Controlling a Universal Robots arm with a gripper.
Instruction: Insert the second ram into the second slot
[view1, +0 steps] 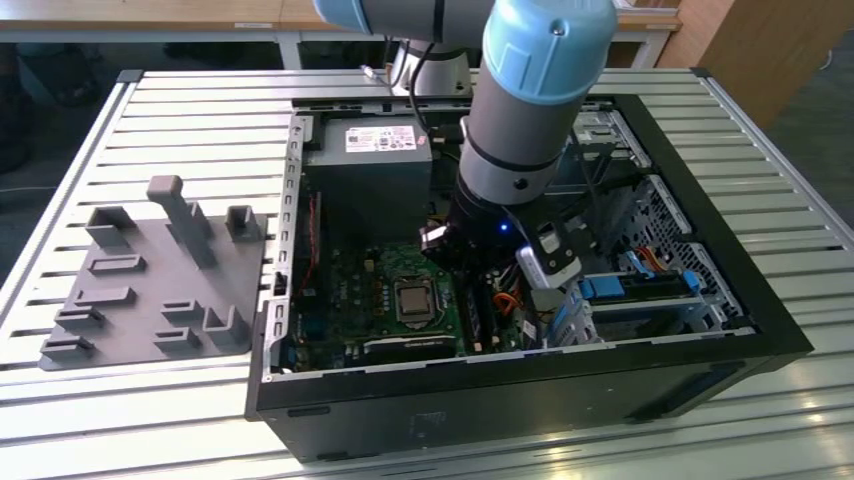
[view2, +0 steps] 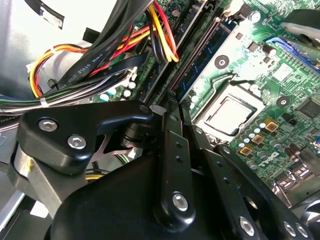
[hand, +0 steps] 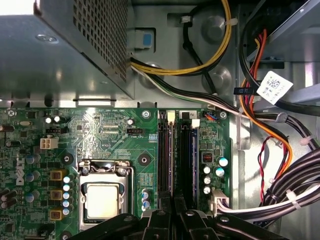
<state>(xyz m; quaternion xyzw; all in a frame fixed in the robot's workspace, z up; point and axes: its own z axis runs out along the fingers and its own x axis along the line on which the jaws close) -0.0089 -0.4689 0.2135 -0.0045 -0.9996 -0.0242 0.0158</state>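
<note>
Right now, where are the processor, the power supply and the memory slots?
processor (hand: 102, 201): first wrist view, on the centre of its silver lid.
power supply (hand: 55, 62): first wrist view, on its bare grey metal side.
memory slots (hand: 166, 150): first wrist view, on the middle of one dark slot.

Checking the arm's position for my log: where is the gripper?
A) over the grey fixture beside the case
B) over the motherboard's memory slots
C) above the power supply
B: in the first wrist view the gripper sits at the memory slots beside the processor socket.
</note>
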